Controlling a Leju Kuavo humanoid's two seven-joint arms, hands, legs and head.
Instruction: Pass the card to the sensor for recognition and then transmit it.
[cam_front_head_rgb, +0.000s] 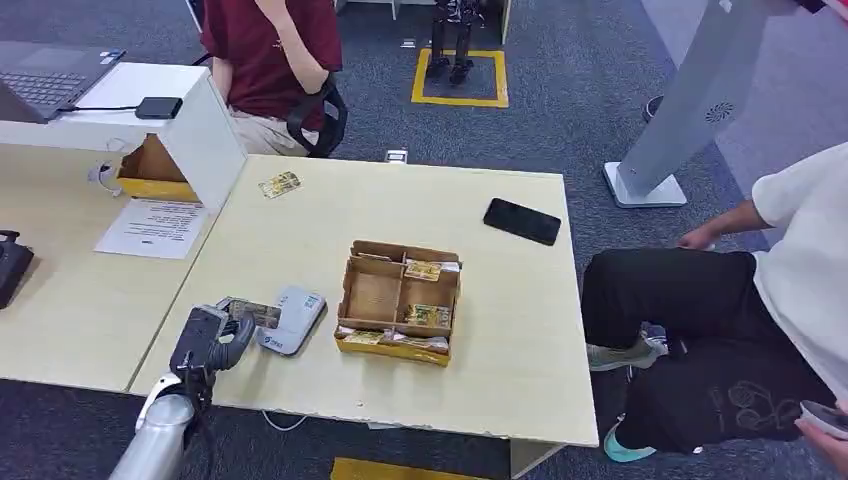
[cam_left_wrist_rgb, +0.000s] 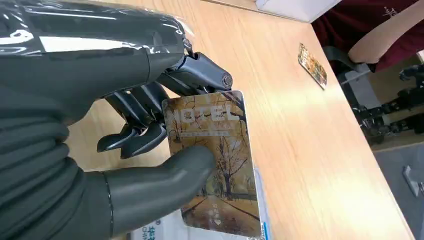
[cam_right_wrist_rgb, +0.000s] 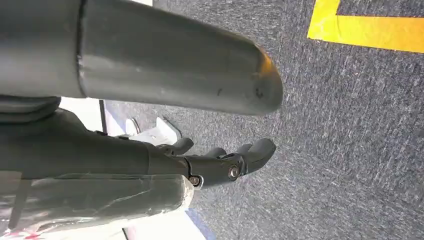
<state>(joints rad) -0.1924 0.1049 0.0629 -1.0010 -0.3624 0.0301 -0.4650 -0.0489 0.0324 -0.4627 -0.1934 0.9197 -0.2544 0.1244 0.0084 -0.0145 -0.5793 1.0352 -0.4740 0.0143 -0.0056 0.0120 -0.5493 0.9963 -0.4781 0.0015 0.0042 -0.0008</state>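
Observation:
My left hand (cam_front_head_rgb: 210, 338) pinches a hotel card (cam_front_head_rgb: 252, 313) with an autumn tree picture between thumb and fingers. In the left wrist view the card (cam_left_wrist_rgb: 216, 161) is held flat just over the grey-white sensor (cam_left_wrist_rgb: 160, 231), whose edge peeks out beneath it. The sensor (cam_front_head_rgb: 292, 319) lies on the table's front left part, and the card's end reaches its near edge. My right hand (cam_right_wrist_rgb: 220, 162) hangs above grey carpet, fingers loosely apart with nothing in them.
A brown cardboard tray (cam_front_head_rgb: 370, 297) with several more cards stands right of the sensor. A loose card (cam_front_head_rgb: 279, 184) and a black phone (cam_front_head_rgb: 522, 220) lie farther back. A seated person (cam_front_head_rgb: 270, 60) is behind the table, another person (cam_front_head_rgb: 760, 300) at the right.

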